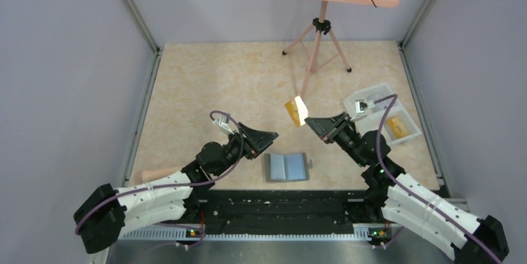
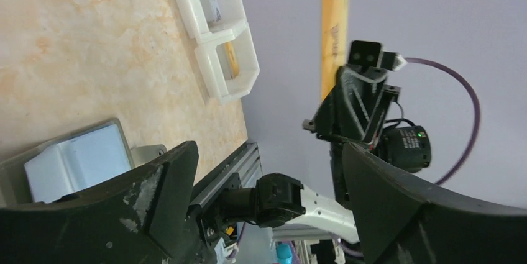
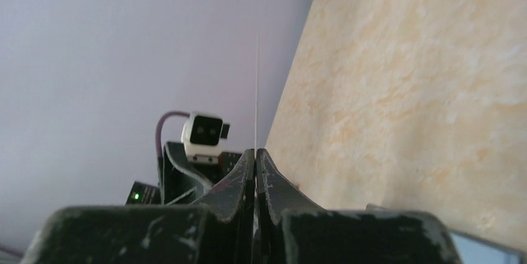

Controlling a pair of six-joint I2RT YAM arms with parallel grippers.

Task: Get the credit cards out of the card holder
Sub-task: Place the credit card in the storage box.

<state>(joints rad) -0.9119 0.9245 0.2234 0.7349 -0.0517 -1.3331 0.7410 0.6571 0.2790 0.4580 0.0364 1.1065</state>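
The card holder [image 1: 287,168] lies open on the table between the arms, its pale blue-grey pockets facing up; it also shows in the left wrist view [image 2: 74,159]. My right gripper [image 1: 309,121] is shut on a yellow-orange credit card [image 1: 296,110] and holds it above the table, right of centre. In the right wrist view the card [image 3: 256,90] shows edge-on between the closed fingers. In the left wrist view the card [image 2: 334,28] stands upright. My left gripper [image 1: 272,135] is open and empty, just left of and above the holder.
A white compartmented tray [image 1: 388,112] sits at the right edge, with an orange card [image 1: 398,127] in its near compartment and a pale card in the far one. A tripod [image 1: 318,46] with a pink board stands at the back.
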